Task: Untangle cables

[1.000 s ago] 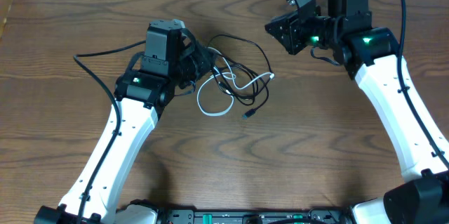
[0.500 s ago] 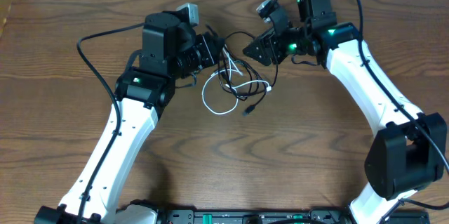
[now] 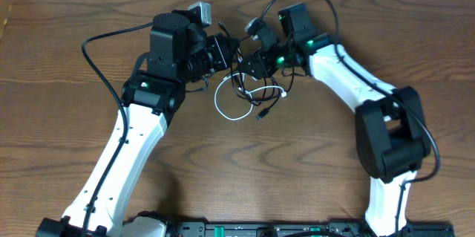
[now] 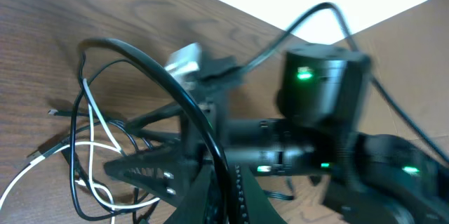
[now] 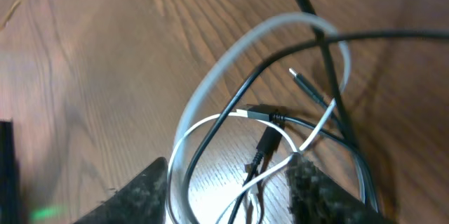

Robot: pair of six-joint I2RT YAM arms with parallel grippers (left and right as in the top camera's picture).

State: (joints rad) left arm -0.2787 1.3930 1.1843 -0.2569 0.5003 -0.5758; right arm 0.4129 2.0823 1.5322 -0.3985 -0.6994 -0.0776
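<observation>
Black cable (image 5: pixel 393 36) and white cable (image 5: pixel 295 19) lie knotted on the desk (image 3: pixel 74 44) between our arms. Right fingers (image 5: pixel 319 189) spread wide over them; left fingers (image 3: pixel 225 50) too blurred to tell. We judge the next move is pinching one strand.

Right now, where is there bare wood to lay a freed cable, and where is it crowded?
Bare table: the patch between left arm and right arm, below the white cable; the strip outside the left arm; the corner outside the right arm. Crowded: top centre, where left gripper and right gripper sit over the black cable.
</observation>
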